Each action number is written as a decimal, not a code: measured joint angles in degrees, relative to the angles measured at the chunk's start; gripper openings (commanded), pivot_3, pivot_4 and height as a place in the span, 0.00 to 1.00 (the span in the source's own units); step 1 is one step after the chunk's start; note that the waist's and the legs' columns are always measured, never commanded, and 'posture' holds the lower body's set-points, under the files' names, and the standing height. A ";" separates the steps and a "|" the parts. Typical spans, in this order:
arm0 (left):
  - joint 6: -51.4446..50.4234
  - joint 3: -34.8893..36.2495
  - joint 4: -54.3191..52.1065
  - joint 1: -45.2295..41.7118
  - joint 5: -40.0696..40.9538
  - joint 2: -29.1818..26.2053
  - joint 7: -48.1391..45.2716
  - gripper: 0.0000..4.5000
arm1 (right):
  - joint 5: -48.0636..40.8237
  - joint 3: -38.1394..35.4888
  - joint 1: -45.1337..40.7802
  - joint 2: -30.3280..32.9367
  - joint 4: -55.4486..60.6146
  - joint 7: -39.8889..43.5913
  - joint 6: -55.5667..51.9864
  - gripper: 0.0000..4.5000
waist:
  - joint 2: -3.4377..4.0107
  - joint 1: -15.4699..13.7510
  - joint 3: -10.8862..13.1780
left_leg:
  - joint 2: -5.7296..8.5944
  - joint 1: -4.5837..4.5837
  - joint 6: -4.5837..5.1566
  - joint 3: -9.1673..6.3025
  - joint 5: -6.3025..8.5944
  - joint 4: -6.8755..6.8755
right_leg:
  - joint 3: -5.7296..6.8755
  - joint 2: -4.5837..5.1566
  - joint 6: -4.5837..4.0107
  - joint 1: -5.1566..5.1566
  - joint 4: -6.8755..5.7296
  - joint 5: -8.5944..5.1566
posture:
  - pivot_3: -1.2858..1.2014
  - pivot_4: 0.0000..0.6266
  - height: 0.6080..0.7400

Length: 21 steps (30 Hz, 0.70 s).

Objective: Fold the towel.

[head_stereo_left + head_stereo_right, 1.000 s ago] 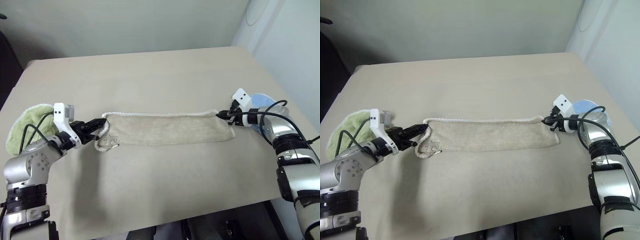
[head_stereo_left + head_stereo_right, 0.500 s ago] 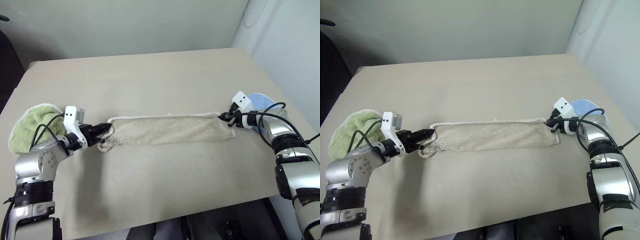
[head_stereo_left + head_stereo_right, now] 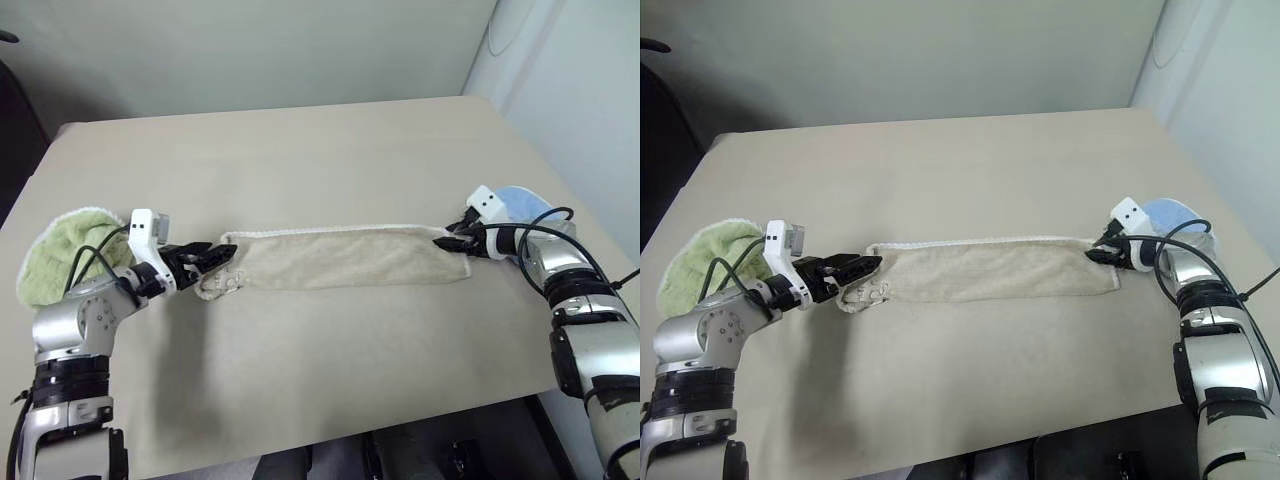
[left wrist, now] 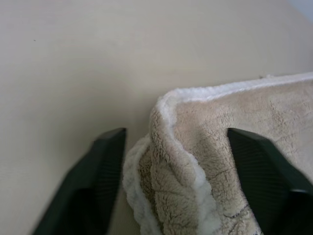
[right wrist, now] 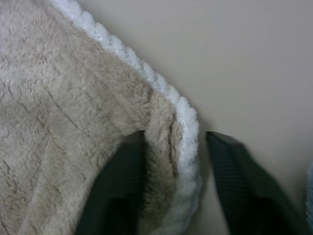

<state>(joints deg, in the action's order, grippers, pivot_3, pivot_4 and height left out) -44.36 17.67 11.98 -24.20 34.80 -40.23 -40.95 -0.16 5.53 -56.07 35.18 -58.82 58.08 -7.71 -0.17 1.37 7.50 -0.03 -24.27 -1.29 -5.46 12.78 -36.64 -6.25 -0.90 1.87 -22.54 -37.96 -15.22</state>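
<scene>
The towel [image 3: 345, 258] is laid flat on the table [image 3: 300, 150] as a long, thin strip, folded along its length, with the white cord edge on the far side. It runs from nine o'clock to three o'clock across the middle of the table. The left gripper [image 3: 222, 254] is seen at the nine o'clock end with its fingers wide apart, and the bunched corner of the towel sits between them, not pinched. The right gripper [image 3: 447, 241] is seen at the three o'clock end, also with its fingers apart around the corner there, so nothing is held. The step in hand seems to be letting go after one fold was laid down. Next, one short end would likely be picked up and carried over to the other end.
</scene>
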 measured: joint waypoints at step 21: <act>2.26 15.37 -15.23 6.90 6.14 2.37 8.77 1.00 | -20.10 -16.57 14.86 11.06 29.42 4.11 -40.06 0.98 | -0.02 -0.25 -0.01 | 0.05 0.15 -0.01 0.03 -0.01 -0.15 | -0.04 -0.02 0.06 0.26 0.04 -0.03 | 0.52 0.24 1.00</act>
<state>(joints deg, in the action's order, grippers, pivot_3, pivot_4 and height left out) -42.11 33.04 -3.25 -17.29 40.94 -37.87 -32.17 -20.27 -11.04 -41.21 46.24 -29.40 62.19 -47.78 -0.19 1.12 7.48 0.03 -24.13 -1.31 -5.44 12.77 -36.79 -6.29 -0.92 1.92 -22.28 -37.92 -15.25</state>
